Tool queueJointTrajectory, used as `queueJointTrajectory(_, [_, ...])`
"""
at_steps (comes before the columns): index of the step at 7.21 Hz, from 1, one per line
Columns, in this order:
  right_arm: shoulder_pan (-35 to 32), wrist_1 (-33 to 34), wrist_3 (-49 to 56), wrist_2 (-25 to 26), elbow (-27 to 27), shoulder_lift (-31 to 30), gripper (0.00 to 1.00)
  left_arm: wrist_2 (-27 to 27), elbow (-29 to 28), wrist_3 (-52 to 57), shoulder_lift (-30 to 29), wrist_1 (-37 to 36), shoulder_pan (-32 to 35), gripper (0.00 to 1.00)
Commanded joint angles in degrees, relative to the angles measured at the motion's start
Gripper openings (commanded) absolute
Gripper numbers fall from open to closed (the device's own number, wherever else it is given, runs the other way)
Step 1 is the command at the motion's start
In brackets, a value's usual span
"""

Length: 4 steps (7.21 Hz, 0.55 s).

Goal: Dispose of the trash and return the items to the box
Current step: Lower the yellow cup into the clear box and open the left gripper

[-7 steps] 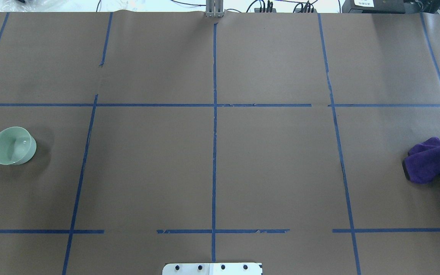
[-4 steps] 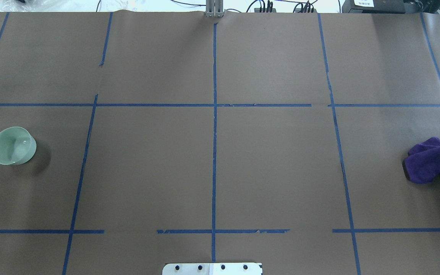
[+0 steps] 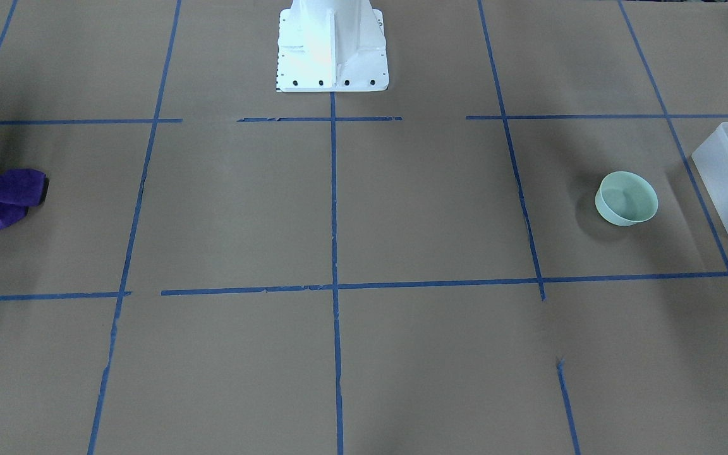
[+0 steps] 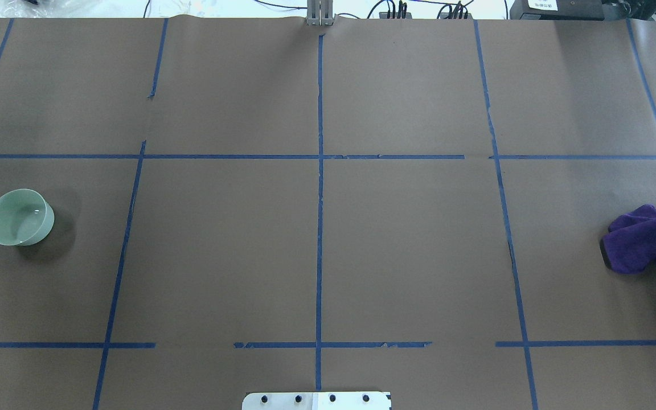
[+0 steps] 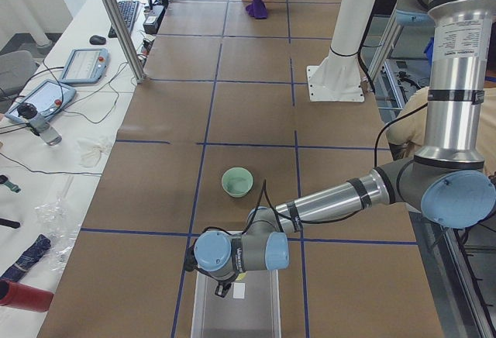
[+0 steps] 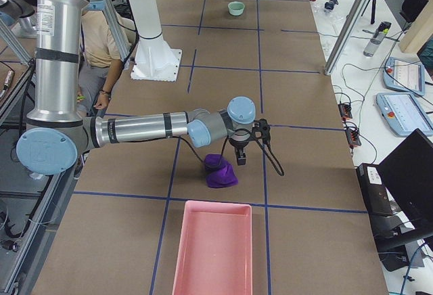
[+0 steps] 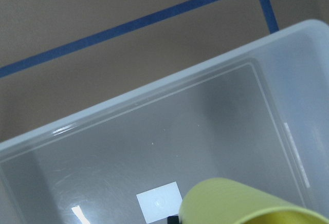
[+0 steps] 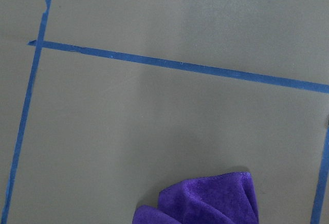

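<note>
At the left end of the table (image 4: 220,256), a clear box (image 3: 718,189) was seen standing on the brown paper, with a white label on its floor. The left gripper (image 5: 223,285) was held over that box. It was shown only in the side view, so it could not be told whether its jaws were apart or together. A yellow-green cup (image 7: 247,206) was caught at the bottom edge of the left wrist view (only part of its rim and wall was shown), over the inside of the box. Whether the cup was gripped could not be told.

Near the box, toward the middle, a pale green bowl (image 4: 19,217) was set upright, apart from the box. The white base (image 3: 332,57) was fixed at the middle of the table's edge on the robot's side, at the end of the centre tape line.

Toward the right end, a purple cloth (image 4: 644,239) was left bunched on the paper. The right gripper (image 6: 241,156) was pointed down just beside the cloth. Its jaws were open and not touching the cloth. Past the cloth, at the right end, a pink tray (image 6: 215,251) was laid apart from it.
</note>
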State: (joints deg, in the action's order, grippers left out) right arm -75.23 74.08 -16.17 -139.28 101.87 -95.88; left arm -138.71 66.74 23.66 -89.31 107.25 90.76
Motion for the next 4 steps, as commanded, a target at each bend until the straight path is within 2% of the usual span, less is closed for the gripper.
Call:
queueJointTrajectory(1, [0.0,0.0,0.0,0.0,0.0,0.0,1.00,-3.2,-3.7,0.0,0.0,2.7,-0.1,0.00])
queueJointTrajectory(2, [0.0,0.0,0.0,0.0,0.0,0.0,1.00,-4.5,-4.8,0.1,0.0,3.0,-0.1,0.00])
queueJointTrajectory(4, [0.1,0.0,0.0,0.0,0.0,0.0,1.00,-4.6,-8.2,0.2,0.1,9.6,-0.2,0.00])
